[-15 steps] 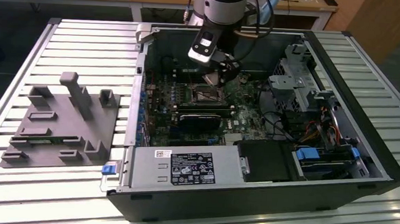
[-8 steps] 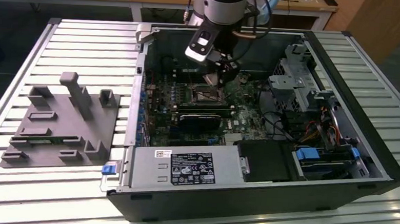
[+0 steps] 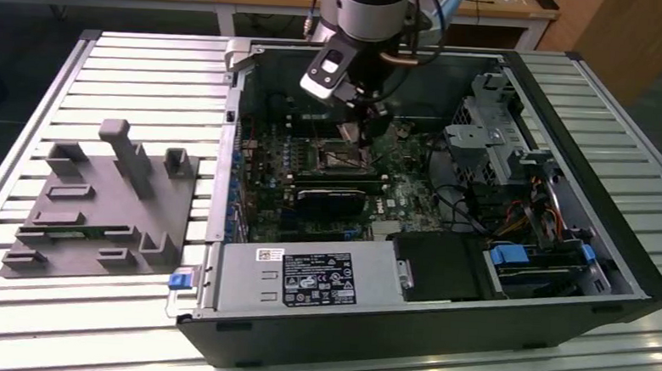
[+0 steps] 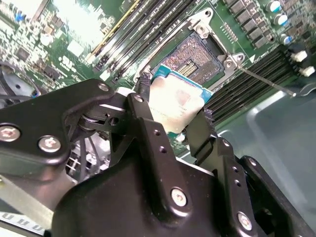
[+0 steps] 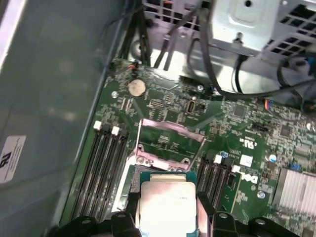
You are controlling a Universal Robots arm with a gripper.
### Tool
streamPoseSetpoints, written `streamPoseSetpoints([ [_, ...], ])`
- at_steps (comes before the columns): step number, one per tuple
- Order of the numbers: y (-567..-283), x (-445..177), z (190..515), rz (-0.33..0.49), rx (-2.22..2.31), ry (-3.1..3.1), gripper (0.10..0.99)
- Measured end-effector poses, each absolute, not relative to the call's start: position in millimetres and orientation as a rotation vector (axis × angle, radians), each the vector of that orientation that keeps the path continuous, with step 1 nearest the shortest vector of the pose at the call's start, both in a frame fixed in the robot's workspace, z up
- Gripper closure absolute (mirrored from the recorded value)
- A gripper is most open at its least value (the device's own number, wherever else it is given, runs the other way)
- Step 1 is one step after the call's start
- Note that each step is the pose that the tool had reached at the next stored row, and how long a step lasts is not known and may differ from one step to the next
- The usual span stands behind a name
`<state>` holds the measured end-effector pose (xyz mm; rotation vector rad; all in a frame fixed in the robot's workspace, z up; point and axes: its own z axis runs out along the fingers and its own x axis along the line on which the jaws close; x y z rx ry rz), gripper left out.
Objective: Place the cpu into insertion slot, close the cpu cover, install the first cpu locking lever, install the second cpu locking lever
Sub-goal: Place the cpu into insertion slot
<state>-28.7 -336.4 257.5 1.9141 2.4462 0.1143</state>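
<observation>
cpu (image 4: 178, 104) clamped in hand (image 4: 174, 100), just above open insertion slot (image 4: 195, 55)

cpu (image 4: 177, 106) (silver-topped) above insertion slot (image 4: 195, 57)

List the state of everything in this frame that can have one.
hand: shut on the cpu
cpu: held over the slot, not seated
insertion slot: empty, contacts exposed
cpu cover: flipped open
locking lever: unlatched, swung out
computer case: lying on its side, panel off
</observation>
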Motion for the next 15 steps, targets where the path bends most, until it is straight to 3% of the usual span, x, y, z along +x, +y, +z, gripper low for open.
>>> streamPoseSetpoints([
  [15, -336.2, -29.3, 255.2, 0.109, 2.122, 2.259, 0.549],
])
